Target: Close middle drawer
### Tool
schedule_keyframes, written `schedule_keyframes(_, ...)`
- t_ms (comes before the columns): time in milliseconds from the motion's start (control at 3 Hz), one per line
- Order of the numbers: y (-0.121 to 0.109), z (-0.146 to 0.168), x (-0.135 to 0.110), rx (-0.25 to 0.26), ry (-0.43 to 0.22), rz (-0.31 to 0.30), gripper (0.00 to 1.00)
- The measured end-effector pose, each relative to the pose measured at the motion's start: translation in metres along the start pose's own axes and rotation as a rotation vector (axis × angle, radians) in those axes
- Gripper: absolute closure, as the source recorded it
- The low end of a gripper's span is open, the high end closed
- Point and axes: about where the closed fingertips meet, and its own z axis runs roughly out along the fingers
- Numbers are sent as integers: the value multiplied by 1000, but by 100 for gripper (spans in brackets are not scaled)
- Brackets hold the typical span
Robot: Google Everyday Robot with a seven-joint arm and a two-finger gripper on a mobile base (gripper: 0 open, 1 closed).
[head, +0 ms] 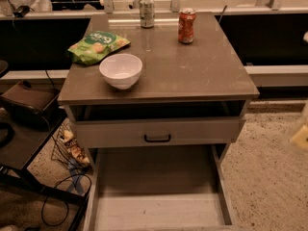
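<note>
The middle drawer (159, 186) is pulled far out toward me below the cabinet top, showing its pale bare inside. Its front and handle lie beyond the bottom edge of the view. Above it, the upper drawer (157, 131) with a small black bar handle stands slightly ajar. My gripper (299, 131) shows only as a pale blurred shape at the right edge. It is to the right of the cabinet and apart from both drawers.
On the cabinet top (192, 76) stand a white bowl (121, 70), a green snack bag (97, 44), a silver can (147, 11) and a red can (186, 26). A dark chair (26, 105), a wire basket (70, 146) and cables (62, 196) are at the left. Speckled floor (269, 177) is at the right.
</note>
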Motion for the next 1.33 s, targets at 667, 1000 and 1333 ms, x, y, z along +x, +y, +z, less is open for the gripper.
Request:
schedule_keyframes(667,55,52,73,64,-124,78,0)
schedule_keyframes(1000,90,117,120,24,-142,91,0)
schedule_keyframes(1333,142,183,148,-68,-84,6,0)
